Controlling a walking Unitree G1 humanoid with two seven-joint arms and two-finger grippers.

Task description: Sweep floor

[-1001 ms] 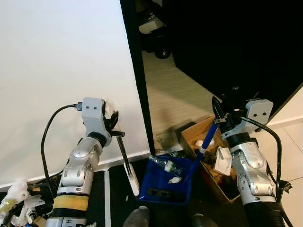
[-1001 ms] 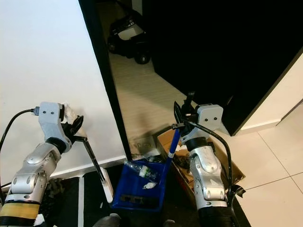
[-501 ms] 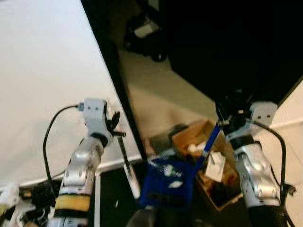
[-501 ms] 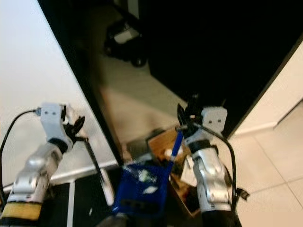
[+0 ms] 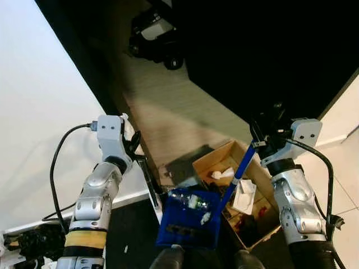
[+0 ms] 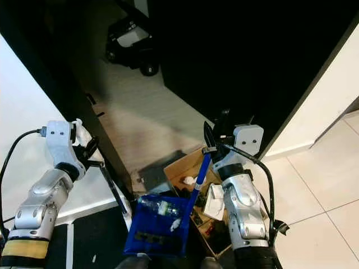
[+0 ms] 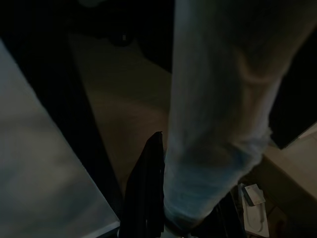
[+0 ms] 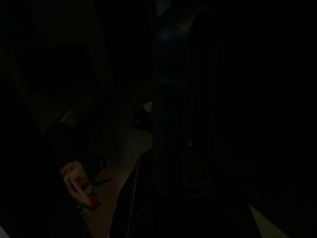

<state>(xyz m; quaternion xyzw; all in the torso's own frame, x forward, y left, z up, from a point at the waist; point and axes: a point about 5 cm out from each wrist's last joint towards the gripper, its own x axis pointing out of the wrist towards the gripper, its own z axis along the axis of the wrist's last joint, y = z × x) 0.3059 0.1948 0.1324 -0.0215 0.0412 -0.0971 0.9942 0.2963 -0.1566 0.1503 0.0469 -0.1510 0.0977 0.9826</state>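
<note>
A: Step in hand? Carry phase, judged. The blue plastic dustpan (image 5: 188, 219), low centre of frame, is loaded with a clear plastic bottle (image 5: 192, 199) and white scraps, and is hung from its blue stick handle (image 5: 238, 174).

B: Handle held by what?
A: The right gripper (image 5: 259, 140), mid right of frame, fingers clenched on the handle's top end.

B: Left side?
A: The left gripper (image 5: 134, 147), mid left, is closed on the top of a thin dark broom handle (image 5: 147, 179), which is run down to a white head just beside the dustpan's left edge.

B: Surroundings?
A: An open brown cardboard box (image 5: 208, 162) with papers and litter is seen lower right, partly behind the dustpan. A white wall panel (image 5: 45, 112) is at left, a black door frame (image 5: 84, 56) beside it, wood-look floor (image 5: 168, 106) beyond, a dark wheeled machine (image 5: 154, 36) at top.

B: Next move?
A: Likely tipping into a bin is called for; the dustpan should be kept level until then. No bin is made out, so the box may be meant, not certain.
</note>
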